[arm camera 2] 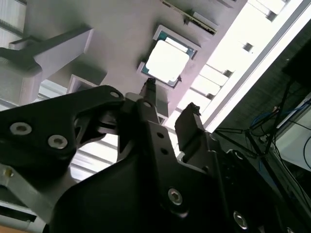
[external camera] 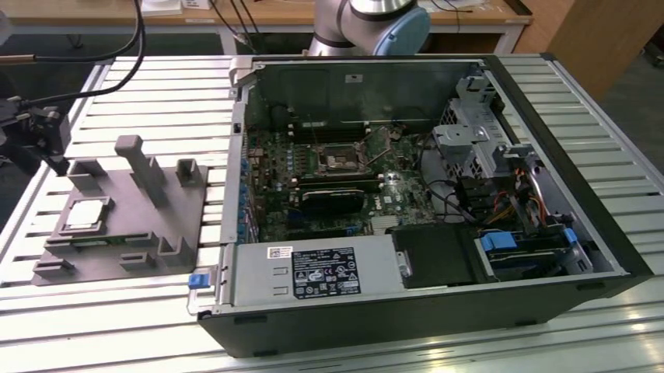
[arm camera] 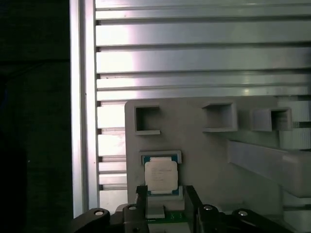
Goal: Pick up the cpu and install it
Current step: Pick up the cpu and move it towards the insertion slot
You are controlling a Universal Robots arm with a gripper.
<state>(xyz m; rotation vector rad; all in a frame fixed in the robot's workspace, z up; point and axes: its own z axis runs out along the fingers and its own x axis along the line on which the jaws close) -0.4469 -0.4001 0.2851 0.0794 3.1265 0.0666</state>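
The cpu [external camera: 85,215], a small square chip with a silver top, lies flat in a recess of the grey plastic fixture [external camera: 155,225] at the exterior view's left. My gripper [external camera: 47,151] hangs above the fixture's far left corner, a little short of the chip. In both wrist views the cpu [arm camera 2: 166,61] [arm camera: 161,175] lies just beyond the fingertips. The gripper [arm camera 2: 170,104] [arm camera: 165,199] is open, and nothing sits between its black fingers [arm camera 2: 148,92]. Inside the open computer case, the dark square socket [external camera: 340,161] sits on the motherboard [external camera: 311,194].
The black computer case [external camera: 581,225] lies on its side on a slatted aluminium table [external camera: 135,85], with drive bays and cables at the exterior view's right. Upright grey posts [external camera: 140,167] rise from the fixture beside the chip. A green strip [external camera: 99,241] lies in the fixture's front slot.
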